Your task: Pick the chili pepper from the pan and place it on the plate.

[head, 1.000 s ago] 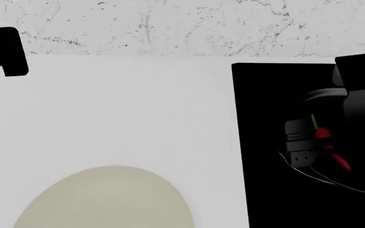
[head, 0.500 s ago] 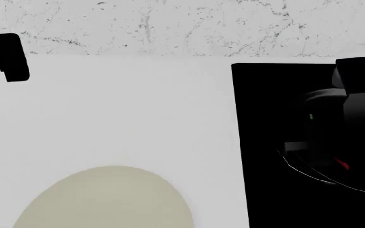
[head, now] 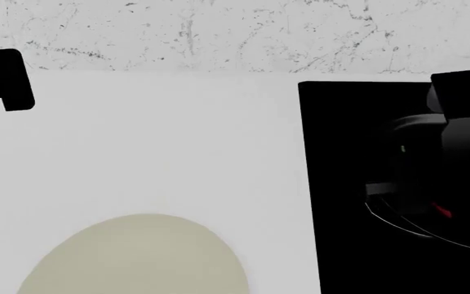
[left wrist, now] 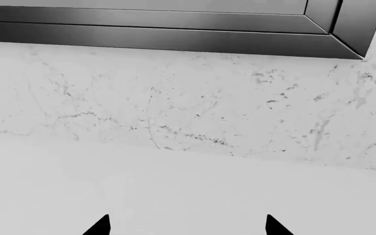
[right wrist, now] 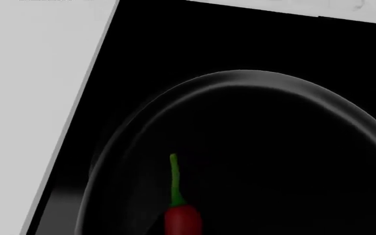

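Chili pepper (right wrist: 180, 215) lies in the pan (right wrist: 253, 81) on the stovetop (head: 341, 184); the R wrist view shows its stem and red top. R hand (head: 410, 184) is low over it, fingers lost in black, so can't tell if it's closed or gripping. Best: squeeze across the red body, not the thin stem, lift straight up, then cross to the plate (head: 137, 257). L hand (left wrist: 186, 226) has tips apart, empty, over the table (head: 153, 141).

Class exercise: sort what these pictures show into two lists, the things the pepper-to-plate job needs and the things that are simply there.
Needed for the job:
chili pepper
pan
plate
right gripper, over the pan

Simply there:
stovetop
white counter
marble wall
left gripper, open over bare counter
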Motion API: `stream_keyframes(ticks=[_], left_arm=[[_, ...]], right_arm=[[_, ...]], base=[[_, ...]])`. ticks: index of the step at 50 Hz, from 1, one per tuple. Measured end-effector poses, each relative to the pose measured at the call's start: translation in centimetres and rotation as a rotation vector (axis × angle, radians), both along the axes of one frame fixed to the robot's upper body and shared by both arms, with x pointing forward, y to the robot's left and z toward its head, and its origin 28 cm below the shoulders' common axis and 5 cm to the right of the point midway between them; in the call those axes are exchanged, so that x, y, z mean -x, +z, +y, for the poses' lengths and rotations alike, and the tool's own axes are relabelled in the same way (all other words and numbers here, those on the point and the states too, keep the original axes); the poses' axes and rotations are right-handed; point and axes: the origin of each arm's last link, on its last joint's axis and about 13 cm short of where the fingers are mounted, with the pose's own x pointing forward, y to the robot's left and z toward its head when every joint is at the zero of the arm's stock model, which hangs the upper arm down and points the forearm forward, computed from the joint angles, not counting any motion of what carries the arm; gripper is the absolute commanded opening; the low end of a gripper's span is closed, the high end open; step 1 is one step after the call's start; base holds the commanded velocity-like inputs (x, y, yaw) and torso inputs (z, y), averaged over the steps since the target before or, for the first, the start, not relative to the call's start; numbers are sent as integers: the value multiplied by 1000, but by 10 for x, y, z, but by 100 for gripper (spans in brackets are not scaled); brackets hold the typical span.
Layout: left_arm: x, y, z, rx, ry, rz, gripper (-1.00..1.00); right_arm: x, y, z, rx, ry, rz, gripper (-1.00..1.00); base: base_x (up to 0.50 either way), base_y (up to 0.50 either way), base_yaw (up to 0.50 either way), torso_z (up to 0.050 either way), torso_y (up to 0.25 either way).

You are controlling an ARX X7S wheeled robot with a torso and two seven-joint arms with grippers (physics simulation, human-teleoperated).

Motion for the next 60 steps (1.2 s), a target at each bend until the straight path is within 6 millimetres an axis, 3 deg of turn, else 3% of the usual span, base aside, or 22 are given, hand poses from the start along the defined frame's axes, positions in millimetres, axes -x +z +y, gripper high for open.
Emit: stream_keyframes(ticks=[18,31,45,60], left_arm=[[2,-1,1,5,-3,-3,100],[8,2,3,11,-3,-13,100],[17,3,8,20,6,-23,100],[26,1,15,32,27,-27,100]], right_arm=[[13,27,0,44,-19,-48,-100],[28,65,12,66,27,-144,-100],[47,102,46,71,187,-281,-100],[65,114,94,64,422,-367,-100]], base=[[0,0,0,0,0],[0,0,0,0,0],[0,0,0,0,0],[0,0,0,0,0]])
